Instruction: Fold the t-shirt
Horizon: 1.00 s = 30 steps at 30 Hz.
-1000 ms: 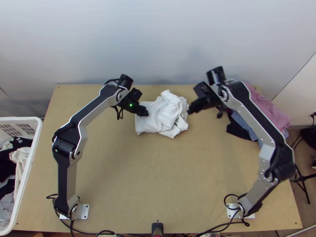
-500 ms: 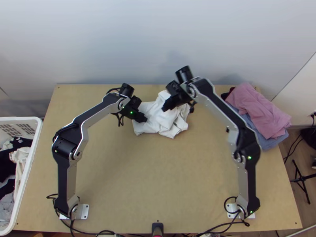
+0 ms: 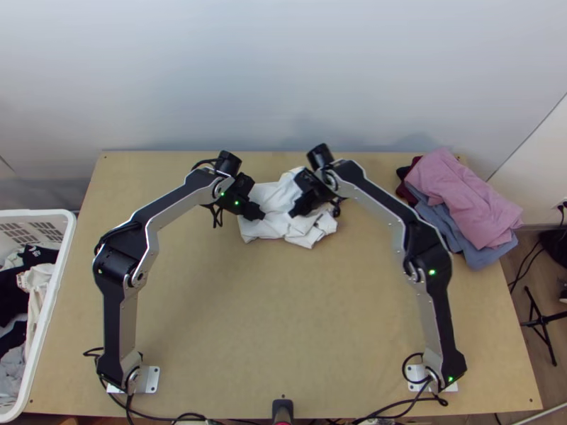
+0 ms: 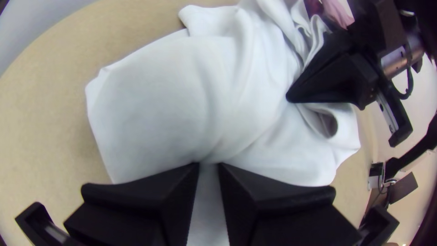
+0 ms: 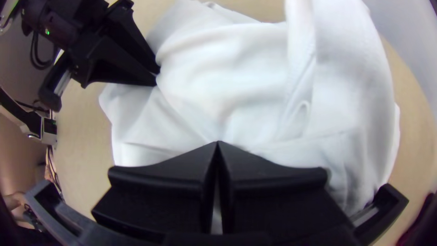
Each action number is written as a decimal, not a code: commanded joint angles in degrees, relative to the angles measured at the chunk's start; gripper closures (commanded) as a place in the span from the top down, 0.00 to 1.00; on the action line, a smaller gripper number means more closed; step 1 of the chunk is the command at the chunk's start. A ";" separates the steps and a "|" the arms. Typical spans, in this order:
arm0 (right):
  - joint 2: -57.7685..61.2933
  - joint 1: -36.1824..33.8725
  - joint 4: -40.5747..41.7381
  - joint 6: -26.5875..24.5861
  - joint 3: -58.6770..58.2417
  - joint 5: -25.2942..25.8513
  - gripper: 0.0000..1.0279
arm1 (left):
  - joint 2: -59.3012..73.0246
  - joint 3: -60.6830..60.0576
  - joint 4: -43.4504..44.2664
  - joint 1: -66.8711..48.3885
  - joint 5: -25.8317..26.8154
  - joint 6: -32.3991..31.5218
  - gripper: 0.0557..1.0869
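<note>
On the table (image 3: 283, 319), the white shirt (image 3: 271, 227) lies all bunched up. The left pincer (image 3: 257, 213) is clamped on a bit of it. The right pincer (image 3: 295, 211) has its tips together, right at the shirt.

A pale wall (image 3: 283, 71) is fronted by a light wooden table (image 3: 269, 319).
The wall is crossed at the top view's right by a thin slanting seam, and soft shadows are cast low on it; past the table's right edge, brown floor (image 3: 542, 283) is seen beneath a black tripod (image 3: 543, 324).
</note>
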 commanded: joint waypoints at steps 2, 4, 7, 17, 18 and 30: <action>-10.52 -6.89 2.45 -3.89 -15.99 1.43 0.03 | 0.30 -0.06 0.93 0.03 -1.31 0.24 0.30; -14.65 -9.79 2.45 -5.38 -20.12 1.52 0.03 | 0.48 0.12 1.11 0.03 -1.40 0.24 0.30; -20.19 -14.09 2.45 -8.02 -25.39 1.52 0.03 | 0.83 0.47 1.11 0.03 -1.48 0.24 0.30; -32.76 -20.86 -0.28 -9.69 -28.91 1.52 0.03 | 0.56 0.91 0.49 -0.15 -1.48 0.24 0.30; -33.02 -20.51 -0.54 -8.02 -27.77 1.52 0.05 | 0.13 1.17 -0.04 -0.24 -1.40 -0.12 0.30; -24.32 -3.55 2.27 -3.45 -16.61 2.49 0.09 | -9.37 6.27 -9.35 1.52 13.11 -4.77 0.82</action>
